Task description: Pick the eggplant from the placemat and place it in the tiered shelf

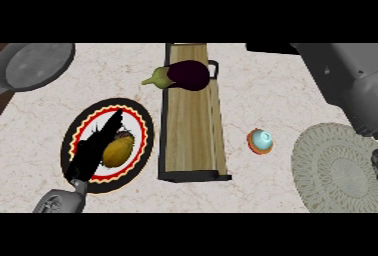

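The eggplant point(186, 75) lies on the wooden tiered shelf point(193, 135), at the shelf's far end, its green stem poking over the shelf's left side. The shelf runs lengthwise down the middle of the counter point(258, 105). Near the counter's right edge sits the pale round placemat point(336, 172), with a small orange-rimmed bowl point(260, 141) between it and the shelf. On the left, a round plate point(81, 125) with a red and black rim holds a yellowish item point(118, 151); the left hand point(96, 147) hovers over it, fingers straight and released, grasping nothing. A grey pan point(37, 64) occupies the far left corner. A grey forearm point(354, 85) comes in along the right edge, and its hand does not show
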Available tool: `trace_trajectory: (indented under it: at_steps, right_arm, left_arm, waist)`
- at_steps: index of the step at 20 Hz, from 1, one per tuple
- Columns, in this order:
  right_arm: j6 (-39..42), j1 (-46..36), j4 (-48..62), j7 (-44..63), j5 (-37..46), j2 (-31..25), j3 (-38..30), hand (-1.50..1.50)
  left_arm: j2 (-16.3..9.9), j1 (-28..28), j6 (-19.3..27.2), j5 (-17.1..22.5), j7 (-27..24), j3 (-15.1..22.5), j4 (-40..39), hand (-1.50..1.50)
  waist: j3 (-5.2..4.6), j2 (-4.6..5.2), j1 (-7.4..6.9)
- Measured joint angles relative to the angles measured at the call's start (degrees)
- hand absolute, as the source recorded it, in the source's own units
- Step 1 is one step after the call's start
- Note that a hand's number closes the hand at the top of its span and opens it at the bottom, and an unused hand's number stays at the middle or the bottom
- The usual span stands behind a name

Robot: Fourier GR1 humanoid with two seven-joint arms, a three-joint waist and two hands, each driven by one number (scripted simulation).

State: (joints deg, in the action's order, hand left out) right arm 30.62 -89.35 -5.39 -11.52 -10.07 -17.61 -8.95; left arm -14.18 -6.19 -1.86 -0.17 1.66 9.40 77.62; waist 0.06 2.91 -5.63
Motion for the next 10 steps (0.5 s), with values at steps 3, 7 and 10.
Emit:
trace_trajectory:
  at_steps: [3,7,10]
  right_arm:
    - [2.0,1.1,-0.1,-0.8,0.1,-3.5,-0.1,-1.50]
    - [5.2,2.5,-0.9,-2.8,0.9,-6.9,0.4,-1.50]
    - [7.9,3.6,-1.4,-4.5,1.6,-9.3,0.9,-1.50]
  left_arm:
    - [0.3,-0.5,0.0,-0.4,0.1,0.5,0.2,0.00]
    - [0.8,-1.0,0.0,-0.9,0.3,1.2,0.7,0.00]
    - [0.8,-1.2,-0.1,-1.0,0.1,1.2,0.7,0.00]
  waist:
    - [0.08,0.63,-0.84]
    - [0.13,1.14,-1.89]
    - [0.18,1.50,-2.47]
